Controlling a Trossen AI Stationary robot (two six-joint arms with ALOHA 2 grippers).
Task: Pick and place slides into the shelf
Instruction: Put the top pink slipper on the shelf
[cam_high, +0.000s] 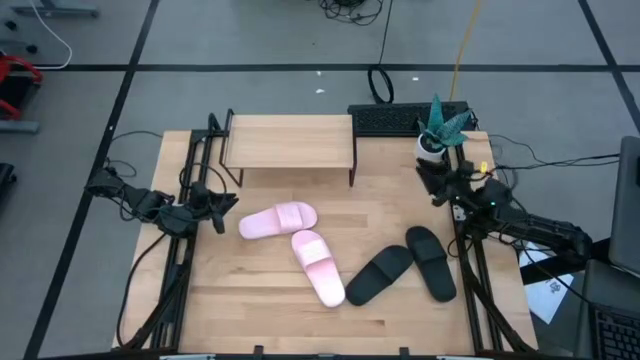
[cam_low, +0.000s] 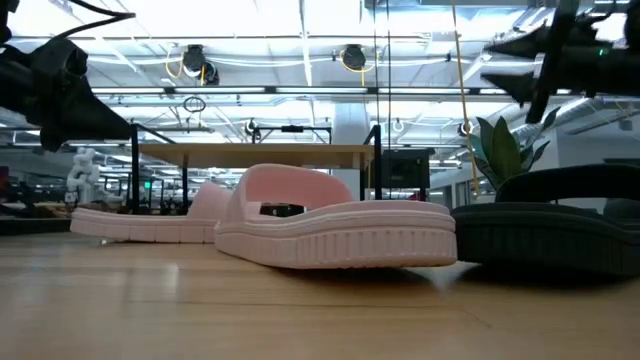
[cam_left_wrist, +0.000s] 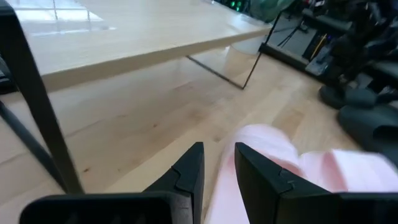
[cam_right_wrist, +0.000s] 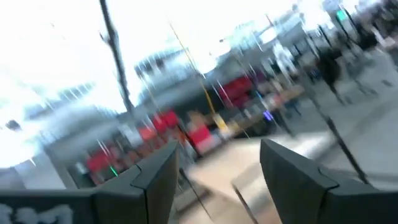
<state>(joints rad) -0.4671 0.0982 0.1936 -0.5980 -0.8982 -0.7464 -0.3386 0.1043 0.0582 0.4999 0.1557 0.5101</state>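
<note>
Near the middle of the desk (cam_high: 250, 290), four slides lying flat, none on the shelf (cam_high: 290, 140). Pink slide (cam_high: 278, 220) closest to the shelf, long axis roughly across the desk, tilted a little, its left end pointing toward the left claw (cam_high: 222, 212). Second pink slide (cam_high: 318, 266) just beside it toward the front, the two close or touching at their near ends, long axis running diagonally from that meeting point toward the front right. Black slide (cam_high: 379, 274) right of that, long axis diagonal the other way, front-left to back-right, its front end close to the second pink slide's front end. Other black slide (cam_high: 431, 262) farther right, near the desk's right edge, long axis running mostly front to back with a slight slant, its back end near the first black one's back end. Shelf at the back of the desk, left of centre, its long side across the desk, top bare. Left claw raised above the desk's left side, just beside the first pink slide, fingers parted by a narrow gap in the left wrist view, gripping nothing. Right claw (cam_high: 440, 185) at the back right by a small potted plant (cam_high: 440, 128), well apart from the slides, fingers spread wide in the right wrist view, empty.
</note>
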